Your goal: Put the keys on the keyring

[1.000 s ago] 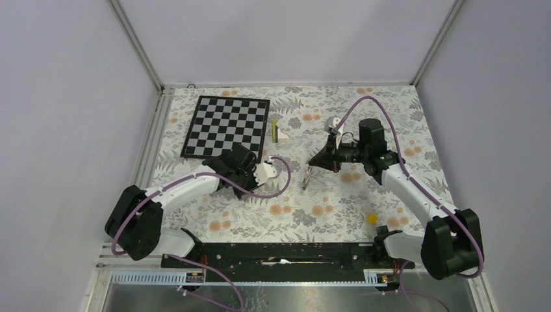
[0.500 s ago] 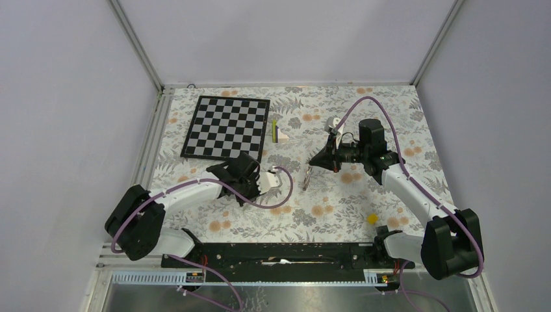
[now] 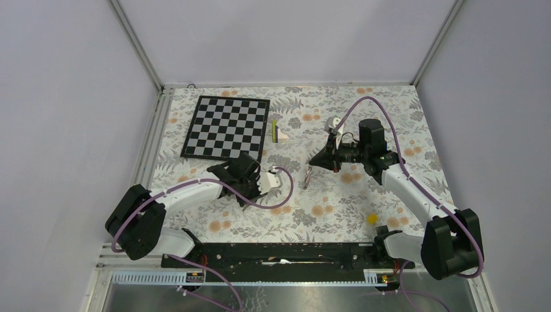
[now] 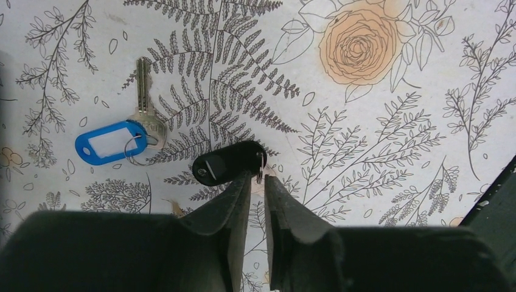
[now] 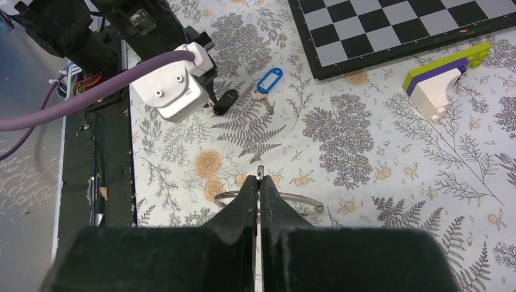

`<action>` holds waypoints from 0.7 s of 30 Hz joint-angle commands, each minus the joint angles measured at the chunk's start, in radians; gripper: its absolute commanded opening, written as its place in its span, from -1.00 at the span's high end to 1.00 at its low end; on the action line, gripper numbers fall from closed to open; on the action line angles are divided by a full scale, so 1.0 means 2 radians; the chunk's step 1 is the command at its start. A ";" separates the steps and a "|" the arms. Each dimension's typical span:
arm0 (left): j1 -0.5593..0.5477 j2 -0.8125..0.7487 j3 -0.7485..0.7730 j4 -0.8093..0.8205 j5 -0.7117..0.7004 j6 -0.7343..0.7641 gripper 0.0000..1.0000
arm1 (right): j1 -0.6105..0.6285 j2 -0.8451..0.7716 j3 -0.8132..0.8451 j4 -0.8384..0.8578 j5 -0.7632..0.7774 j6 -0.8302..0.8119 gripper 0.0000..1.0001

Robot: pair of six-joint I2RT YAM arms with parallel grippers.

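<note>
Grey walls close off a table (image 3: 338, 214) covered in a floral cloth. A chessboard (image 3: 227, 127) lies at the back left, and a white block (image 3: 280, 132) with purple and green layers sits just to its right. Near the front right I see a small yellow block (image 3: 371, 219).

On my left wrist feed, the left gripper (image 4: 257, 179) points down at the cloth with its jaws parted by a narrow gap. The black key (image 4: 228, 164) lies flat on the cloth right at the fingertips. Its head touches the tip of one finger and a sliver of its metal shows in the gap. I cannot tell whether that sliver is touched. The blue key (image 4: 111, 143) lies flat just beside the black one, blade pointing away, apart from the fingers.

On my right wrist feed, the right gripper (image 5: 259, 182) is closed tight on the keyring (image 5: 292, 198), whose thin wire loop runs out to either side of the fingertips. From above, the ring hangs off the gripper over the middle of the table, well apart from both keys.
</note>
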 commanded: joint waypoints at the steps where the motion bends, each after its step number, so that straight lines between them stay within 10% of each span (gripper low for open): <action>1: -0.002 0.009 0.004 0.014 0.008 -0.001 0.52 | -0.004 -0.002 0.000 0.005 0.006 -0.012 1.00; 21: -0.001 0.025 0.005 0.024 0.002 -0.002 0.55 | -0.004 0.000 -0.003 0.008 0.005 -0.011 1.00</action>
